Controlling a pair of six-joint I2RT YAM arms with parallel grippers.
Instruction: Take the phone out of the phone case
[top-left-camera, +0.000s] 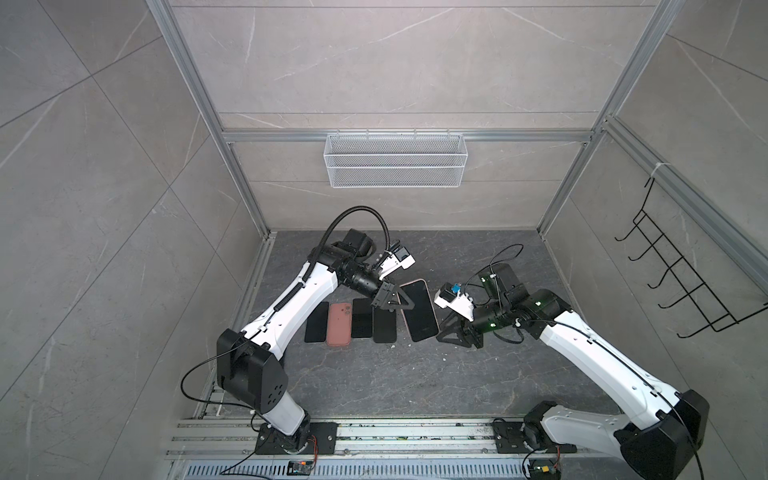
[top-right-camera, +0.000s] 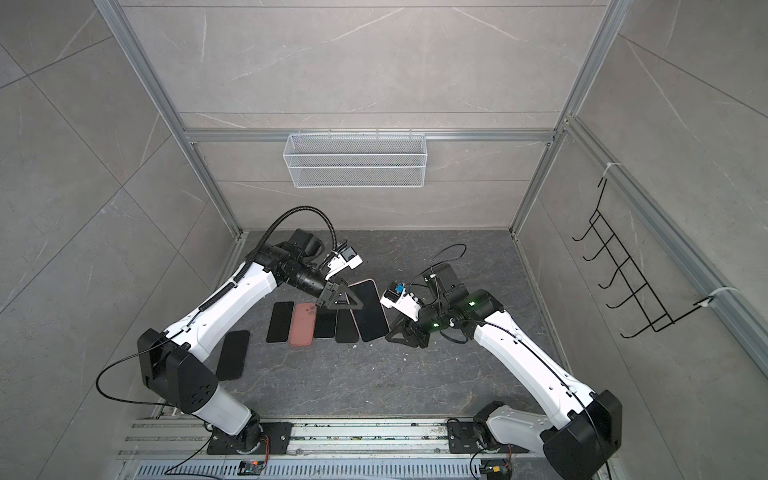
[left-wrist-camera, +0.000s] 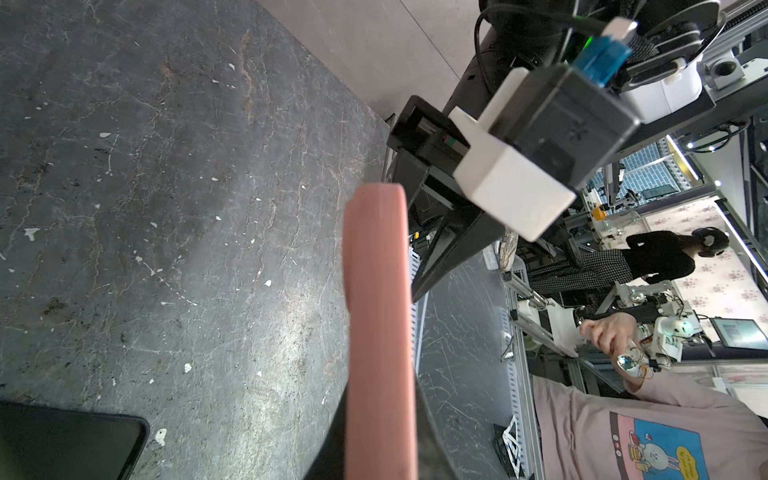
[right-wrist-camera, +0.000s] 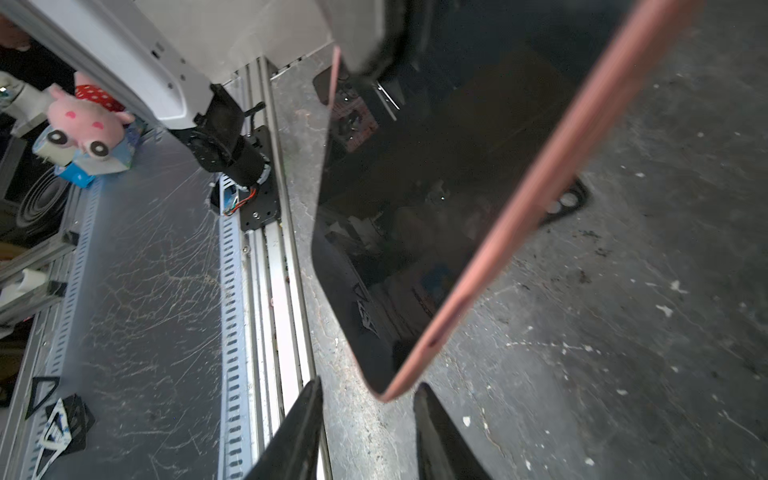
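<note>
The left gripper (top-left-camera: 392, 302) is clamping shut on one long side of the phone case (left-wrist-camera: 378, 316), towards its far end. It is holding the case in the air above the middle of the tabletop (top-left-camera: 415, 374), tilted, with the screen facing up. The phone (top-left-camera: 420, 311) is sitting fully inside the pink case, with only a thin pink rim showing around the black glass in both top views. The right gripper (right-wrist-camera: 369, 386) is hovering with its jaws apart at the corner of the case nearest the front edge. That corner is lying just ahead of the gap and, as far as the right wrist view is showing, touching neither finger.

The phone is probably going to behave as a stiff, fairly heavy slab with slippery, breakable glass, so squeezing the screen looks like a poor choice. The case looks soft and grippy, likely bending at its lip. The sensible hold is on that lip at the free corner, peeling it back off the phone while the other grip is steadying the far end. A drop is the main risk.

A row of phones (top-left-camera: 361, 318) is lying flat beneath and beside the held one, towards the left edge.
</note>
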